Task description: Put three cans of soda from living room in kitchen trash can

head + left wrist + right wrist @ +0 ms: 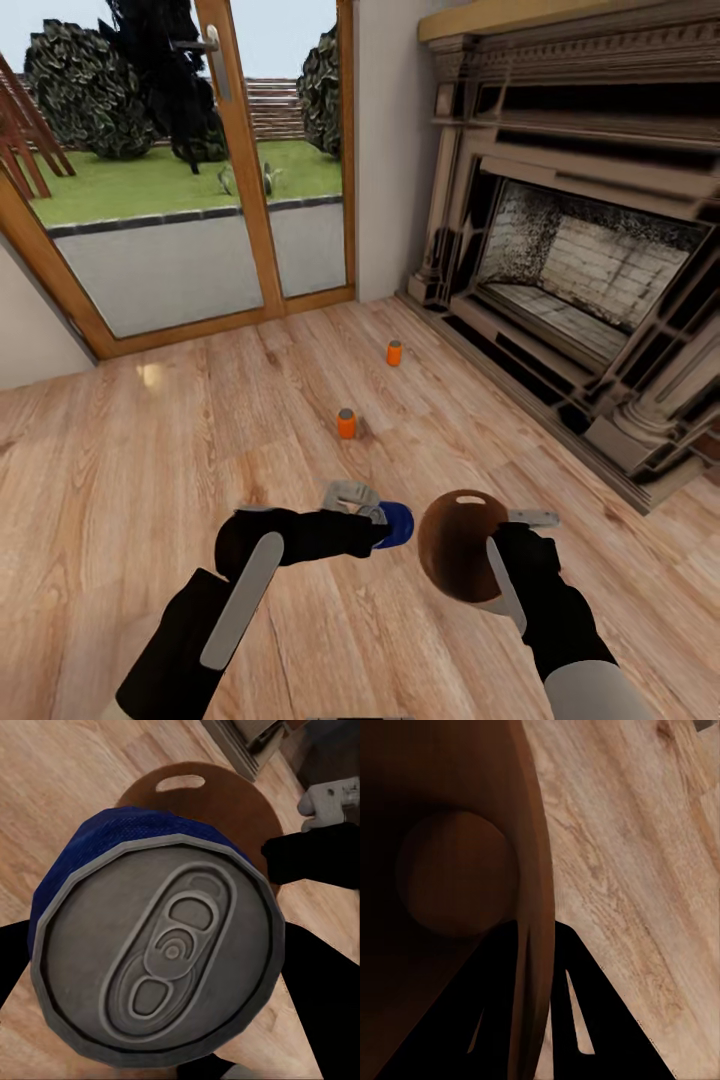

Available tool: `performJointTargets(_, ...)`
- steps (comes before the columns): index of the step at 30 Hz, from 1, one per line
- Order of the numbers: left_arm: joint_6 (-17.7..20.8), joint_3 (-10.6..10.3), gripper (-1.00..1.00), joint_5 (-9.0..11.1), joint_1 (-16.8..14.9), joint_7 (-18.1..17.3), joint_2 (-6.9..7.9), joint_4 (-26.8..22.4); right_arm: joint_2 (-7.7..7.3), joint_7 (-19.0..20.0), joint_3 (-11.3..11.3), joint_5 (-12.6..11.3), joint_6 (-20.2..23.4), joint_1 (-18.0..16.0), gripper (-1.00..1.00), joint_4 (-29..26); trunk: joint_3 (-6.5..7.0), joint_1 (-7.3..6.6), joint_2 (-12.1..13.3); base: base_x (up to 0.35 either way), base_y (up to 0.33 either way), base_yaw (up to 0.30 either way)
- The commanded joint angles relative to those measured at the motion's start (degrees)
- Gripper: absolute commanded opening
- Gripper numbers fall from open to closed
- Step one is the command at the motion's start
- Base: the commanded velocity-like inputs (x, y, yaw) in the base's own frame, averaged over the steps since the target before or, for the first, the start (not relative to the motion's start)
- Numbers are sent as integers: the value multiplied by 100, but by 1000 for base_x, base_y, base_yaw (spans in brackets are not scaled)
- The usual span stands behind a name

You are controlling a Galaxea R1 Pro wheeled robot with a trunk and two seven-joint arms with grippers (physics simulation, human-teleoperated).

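My left gripper (383, 522) is shut on the blue soda can (399, 524), held low over the wood floor; its grey top (161, 960) faces the left wrist camera. Just right of it, the copper-brown trash can (455, 545) hangs tilted, with my right gripper (508, 552) shut on its rim. In the right wrist view the rim wall (534, 907) runs between the dark fingers (577, 1005), beside the dark inside (442, 870). The slot handle (180, 782) shows behind the blue can. Two orange cans (346, 423) (394, 352) stand upright on the floor ahead.
A dark carved fireplace (590, 270) with a raised hearth edge fills the right side. Wood-framed glass doors (200, 180) to a garden stand ahead on the left. Light plank floor (150, 450) lies open between me and the orange cans.
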Motion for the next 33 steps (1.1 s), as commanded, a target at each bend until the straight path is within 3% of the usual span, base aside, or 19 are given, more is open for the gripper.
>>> performJointTargets(1, 0, -57, -100, -5, 0, 6, -5, 0, 23, -12, 0, 91, -55, -1, -100, 50, 19, -23, 42, 0, 0, 0)
performJointTargets(9, 0, -231, -100, 19, 8, 9, -34, 0, 219, -260, 97, 84, -227, -9, -100, 241, 162, -199, 362, 0, 0, 0)
performJointTargets(33, 0, -329, -100, 11, 10, 24, -46, 70, 412, -280, 548, 73, -228, -9, -100, 263, 575, -704, 1285, 0, 0, 0)
